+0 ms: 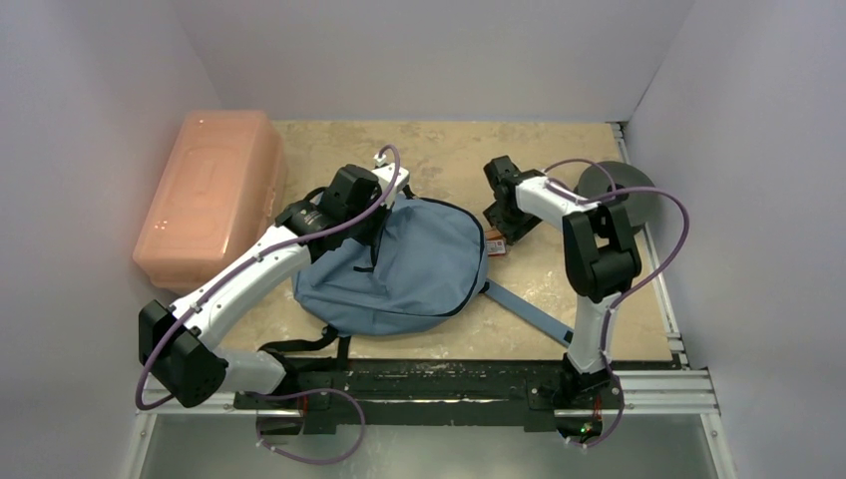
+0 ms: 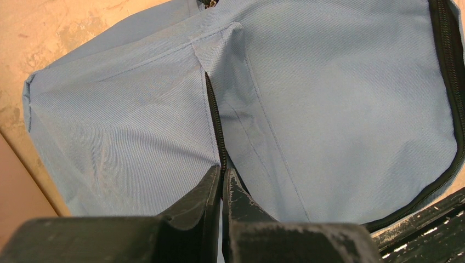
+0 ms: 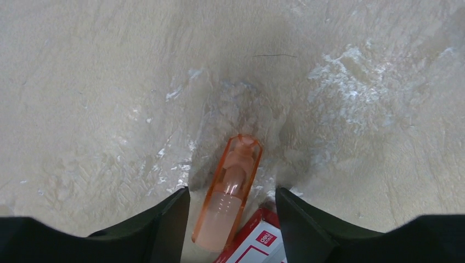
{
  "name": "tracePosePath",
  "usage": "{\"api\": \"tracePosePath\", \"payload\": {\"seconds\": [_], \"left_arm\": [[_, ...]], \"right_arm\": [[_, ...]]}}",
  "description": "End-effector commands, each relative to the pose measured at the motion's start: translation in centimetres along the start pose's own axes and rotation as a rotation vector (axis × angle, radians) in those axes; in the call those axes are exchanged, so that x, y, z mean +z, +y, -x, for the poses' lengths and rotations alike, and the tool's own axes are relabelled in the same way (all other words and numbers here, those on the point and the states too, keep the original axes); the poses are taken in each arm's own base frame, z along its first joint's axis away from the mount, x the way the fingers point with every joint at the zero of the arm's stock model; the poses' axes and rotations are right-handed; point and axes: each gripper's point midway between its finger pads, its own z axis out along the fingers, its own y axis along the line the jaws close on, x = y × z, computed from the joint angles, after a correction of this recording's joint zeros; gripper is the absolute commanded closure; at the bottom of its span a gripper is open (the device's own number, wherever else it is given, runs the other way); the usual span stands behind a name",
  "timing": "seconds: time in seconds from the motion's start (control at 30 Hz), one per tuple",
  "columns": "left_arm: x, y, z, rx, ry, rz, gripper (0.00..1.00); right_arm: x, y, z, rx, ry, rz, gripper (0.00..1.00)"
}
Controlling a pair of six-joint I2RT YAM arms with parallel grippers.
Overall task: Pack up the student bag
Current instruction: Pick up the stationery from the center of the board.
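Observation:
The student bag (image 1: pixel 399 264), blue-grey fabric with black zipper trim, lies flat in the middle of the table. My left gripper (image 1: pixel 371 232) sits at its upper left edge. In the left wrist view the bag (image 2: pixel 329 109) fills the frame, and the left gripper (image 2: pixel 222 170) is shut on the black zipper line (image 2: pixel 214 109). My right gripper (image 1: pixel 504 225) hangs just right of the bag. In the right wrist view it (image 3: pixel 233 192) is open, its fingers on either side of an orange translucent pen-shaped item (image 3: pixel 227 192) that lies beside a red-and-white box (image 3: pixel 257 244).
A salmon-pink plastic box (image 1: pixel 210 195) stands at the far left. A dark round object (image 1: pixel 619 190) sits at the right edge behind the right arm. A bag strap (image 1: pixel 529 309) trails toward the right arm's base. A black rail (image 1: pixel 449 379) runs along the near edge.

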Motion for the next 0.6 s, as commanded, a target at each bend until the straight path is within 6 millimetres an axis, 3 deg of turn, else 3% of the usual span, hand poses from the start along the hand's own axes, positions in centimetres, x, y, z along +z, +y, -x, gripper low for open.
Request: {"api": "tracePosePath", "payload": {"seconds": [0.0, 0.17, 0.3, 0.47, 0.5, 0.53, 0.57], "left_arm": [[-1.5, -0.9, 1.8, -0.017, -0.070, -0.047, 1.00], [-1.2, -1.0, 1.7, -0.015, -0.062, -0.049, 1.00], [-1.0, -1.0, 1.5, -0.018, -0.054, -0.044, 1.00], [-0.7, -0.9, 1.3, -0.024, -0.045, -0.032, 1.00], [-0.6, -0.8, 1.4, -0.026, -0.046, -0.027, 1.00], [-0.6, -0.7, 1.3, -0.029, -0.046, -0.024, 1.00], [-0.5, -0.7, 1.4, -0.031, -0.048, -0.021, 1.00]], "right_arm": [[3.9, -4.6, -2.4, 0.014, 0.008, -0.209, 0.42], [3.6, -4.1, -0.2, 0.033, -0.040, -0.184, 0.80], [3.2, -3.7, 3.0, 0.060, -0.080, -0.146, 1.00], [0.3, -1.8, 8.6, 0.022, -0.253, -0.041, 1.00], [-0.4, -1.8, 9.1, 0.002, -0.279, -0.009, 1.00], [-1.6, -0.5, 9.7, -0.017, -0.294, 0.075, 1.00], [-2.2, -0.1, 8.9, -0.089, -0.275, 0.166, 1.00]]}}
